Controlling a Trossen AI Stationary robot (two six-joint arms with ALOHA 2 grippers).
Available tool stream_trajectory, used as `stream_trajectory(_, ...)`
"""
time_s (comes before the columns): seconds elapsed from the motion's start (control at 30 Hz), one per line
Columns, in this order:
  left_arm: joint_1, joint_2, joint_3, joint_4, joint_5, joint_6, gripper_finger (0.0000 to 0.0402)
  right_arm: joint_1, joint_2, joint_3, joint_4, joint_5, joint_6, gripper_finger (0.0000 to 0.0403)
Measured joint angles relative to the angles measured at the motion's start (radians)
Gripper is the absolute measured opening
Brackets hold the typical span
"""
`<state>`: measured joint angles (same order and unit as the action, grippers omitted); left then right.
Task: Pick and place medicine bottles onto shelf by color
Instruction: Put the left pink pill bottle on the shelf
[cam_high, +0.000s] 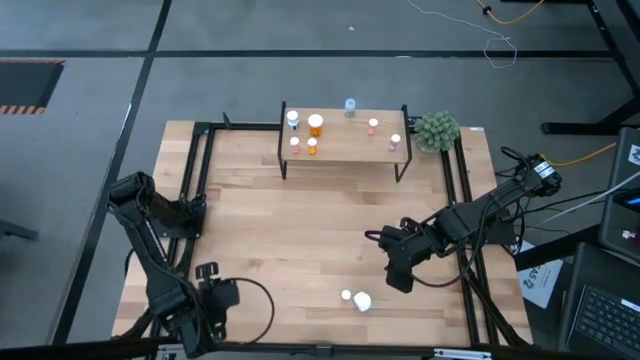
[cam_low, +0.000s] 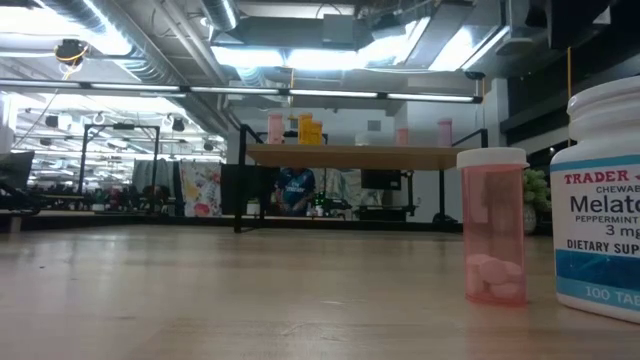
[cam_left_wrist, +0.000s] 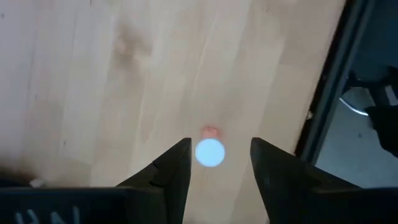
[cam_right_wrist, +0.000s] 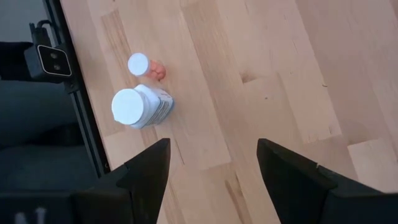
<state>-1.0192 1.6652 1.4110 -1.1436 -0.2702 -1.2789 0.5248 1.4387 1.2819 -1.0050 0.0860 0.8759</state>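
The shelf stands at the table's far middle with several white-capped bottles upright on it: orange ones, pink ones and a bluish one at its far edge. A small pink bottle and a larger white bottle stand near the front edge; both also show in the low view, the pink one and the white one. My right gripper is open and empty, to their right. My left gripper is open at the front left; another small pink bottle stands below it, untouched.
A small green plant stands at the shelf's right end. Black frame rails run along the table's left and right sides. Bare wood lies between the shelf and the front bottles.
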Motion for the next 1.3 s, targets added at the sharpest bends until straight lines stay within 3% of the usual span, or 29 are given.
stream_trajectory(0.3, -0.001, 0.0, -0.104, 0.016, 0.006, -0.123, 0.0193, 0.0, 0.0, 0.0, 0.0, 0.0, 0.002, 0.0243)
stream_trajectory(0.53, -0.006, 0.0, -0.148, 0.066, 0.007, -0.126, 0.02, 0.0, 0.0, 0.0, 0.0, 0.001, 0.002, 0.0243)
stream_trajectory(0.93, -0.05, 0.0, -0.149, 0.066, 0.006, 0.027, 0.0199, 0.0, 0.0, 0.001, 0.0, 0.017, 0.002, 0.0243)
stream_trajectory(1.3, -0.056, 0.058, -0.149, 0.089, 0.006, 0.035, 0.0198, 0.0, 0.0, 0.001, 0.0, 0.019, 0.002, 0.0243)
